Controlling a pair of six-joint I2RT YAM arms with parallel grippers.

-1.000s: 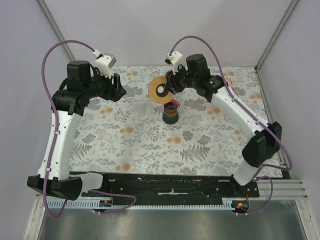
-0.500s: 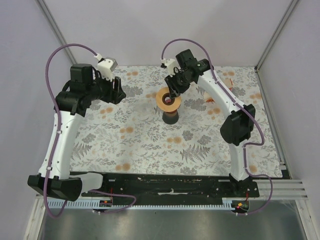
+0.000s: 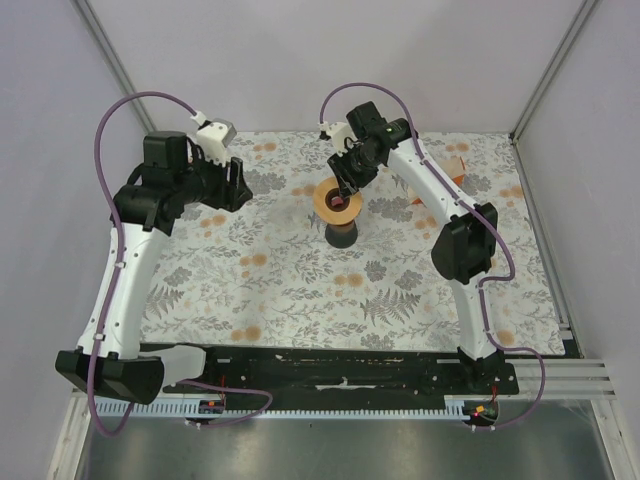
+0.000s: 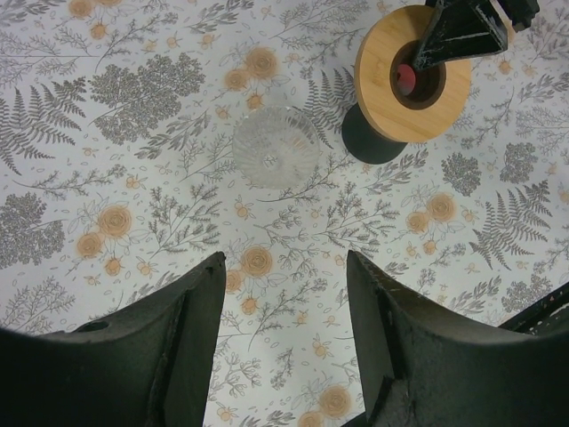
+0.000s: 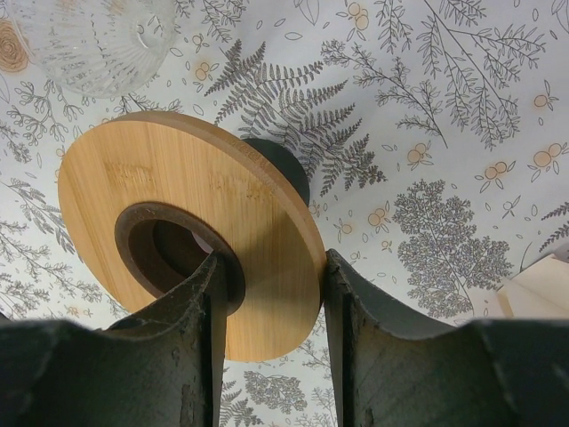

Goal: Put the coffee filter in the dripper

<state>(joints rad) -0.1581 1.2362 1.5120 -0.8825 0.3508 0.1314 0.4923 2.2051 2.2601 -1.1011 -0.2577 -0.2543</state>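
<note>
Ok, blind spots first. From above, the dripper (image 3: 323, 203) covers most of the cup (image 3: 341, 236); only the cup's dark lower body shows, and I can't tell if the two touch. In the left wrist view a bit of red shows through the dripper's centre hole. The right wrist view cuts off a pale flat corner (image 5: 538, 286) at its right edge, can't tell what it is.

Counts: one dripper, one cup, one clear ribbed round piece (image 4: 276, 148) lying on the floral table (image 3: 300, 290) just beside the cup, two grippers.

Grip: the right gripper (image 5: 271, 267) is clamped on the dripper's flat rim, one finger at the hole edge and the other outside the rim, with the disc tilted over the cup. The left gripper (image 4: 284, 267) is spread wide with nothing between its fingers, well apart from the dripper.
</note>
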